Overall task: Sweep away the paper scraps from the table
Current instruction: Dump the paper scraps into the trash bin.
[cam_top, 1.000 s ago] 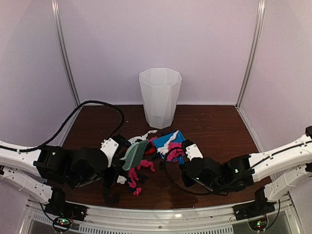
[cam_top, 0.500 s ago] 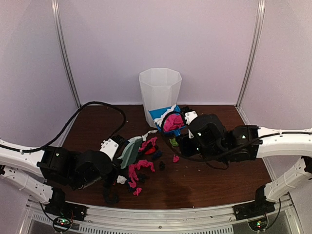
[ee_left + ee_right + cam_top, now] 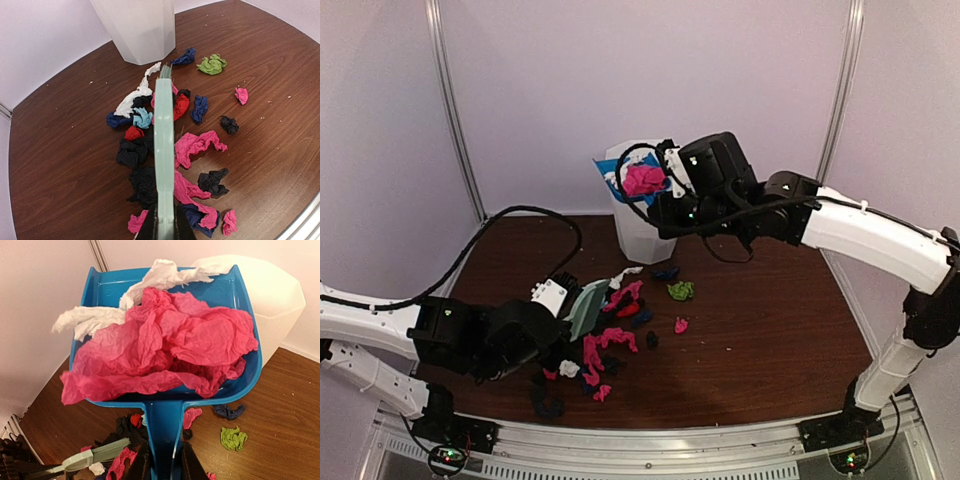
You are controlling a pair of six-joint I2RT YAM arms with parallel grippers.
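Observation:
Paper scraps (image 3: 608, 342) in pink, black, navy, red and white lie heaped on the table (image 3: 770, 340) in front of my left arm. My left gripper (image 3: 163, 227) is shut on the mint-green brush (image 3: 164, 145), which stands on edge over the heap (image 3: 195, 147). My right gripper (image 3: 164, 462) is shut on the handle of the blue dustpan (image 3: 240, 295). The dustpan (image 3: 610, 170) hangs level at the rim of the white bin (image 3: 645, 225). It carries a large pink wad (image 3: 170, 345) and white strips (image 3: 95, 320).
A green scrap (image 3: 680, 290), a navy one (image 3: 665, 272) and a small pink one (image 3: 680, 325) lie apart to the right of the heap. A black cable (image 3: 520, 215) loops over the back left. The metal rail (image 3: 650, 440) runs along the front edge.
My right arm has lifted the loaded dustpan off the table, up and back to the bin's rim. A few scraps stayed behind on the table. The left arm with the brush has barely shifted.

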